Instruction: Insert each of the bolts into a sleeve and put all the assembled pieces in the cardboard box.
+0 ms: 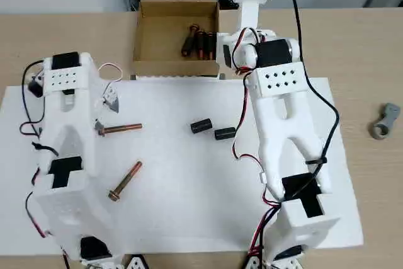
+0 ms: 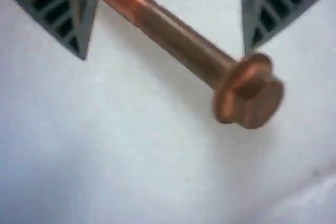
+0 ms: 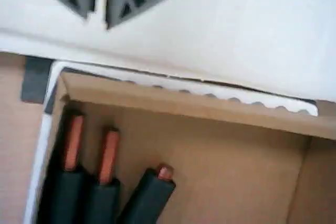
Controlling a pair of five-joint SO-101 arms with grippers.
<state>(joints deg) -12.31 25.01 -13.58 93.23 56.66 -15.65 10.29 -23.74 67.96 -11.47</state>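
Note:
A copper bolt [image 2: 178, 40] lies on the white mat between the fingers of my open left gripper [image 2: 165, 53], its flanged head [image 2: 247, 90] just past the fingertips. In the high view that bolt [image 1: 121, 128] lies just below the left gripper [image 1: 109, 100], and a second bolt [image 1: 124, 181] lies nearer the front. Two black sleeves [image 1: 201, 125] [image 1: 225, 133] rest mid-mat. The cardboard box [image 1: 146, 36] holds three assembled pieces [image 1: 198, 42] [image 3: 105, 187]. My right gripper [image 3: 98, 17] is shut and empty over the mat just outside the box's near wall [image 3: 184, 106].
The white mat [image 1: 189, 218] covers most of the table in front of the box. A grey wrench-like part [image 1: 384, 121] lies on the bare wood at the far right. Cables hang beside both arms.

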